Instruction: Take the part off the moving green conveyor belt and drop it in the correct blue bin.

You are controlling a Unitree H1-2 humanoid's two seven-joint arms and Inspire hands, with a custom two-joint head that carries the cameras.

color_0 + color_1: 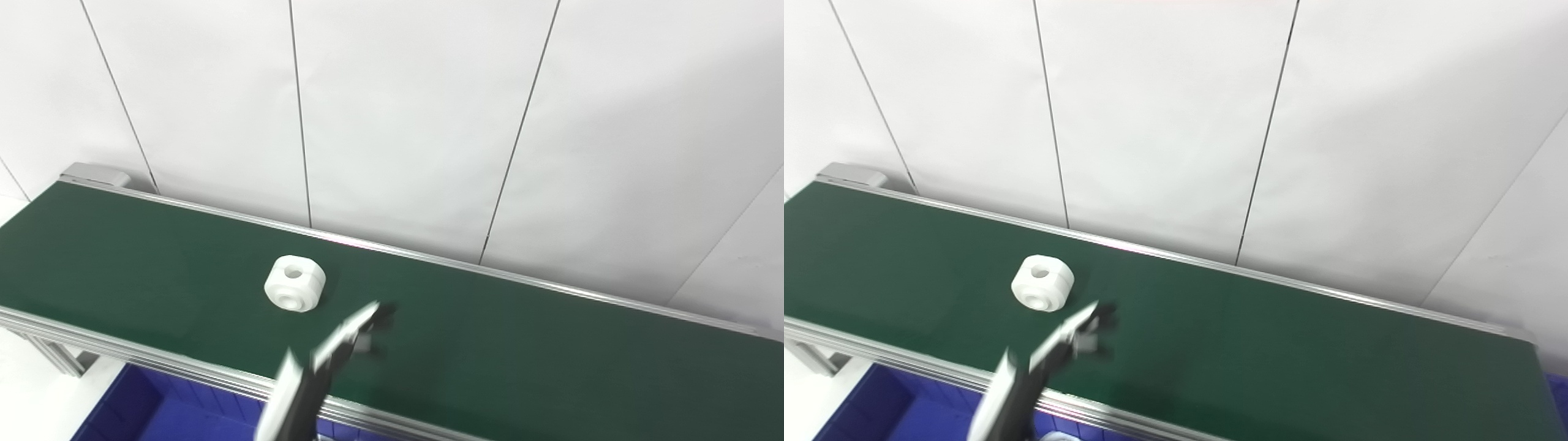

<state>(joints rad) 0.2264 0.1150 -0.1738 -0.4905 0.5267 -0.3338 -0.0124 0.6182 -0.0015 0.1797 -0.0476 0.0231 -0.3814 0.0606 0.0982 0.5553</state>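
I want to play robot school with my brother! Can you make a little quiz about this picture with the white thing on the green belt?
1. True or false: the white round plastic part with a hole is lying on the dark green conveyor belt.
2. Is the blurred left hand touching that part? A) yes B) no, it is beside it
3. Fill in: the bin below the belt's near edge is coloured ____.

Key: 1 true. 2 B; the hand sits just to the part's right, with belt showing between them. Its fingers are too blurred to judge. 3 blue.
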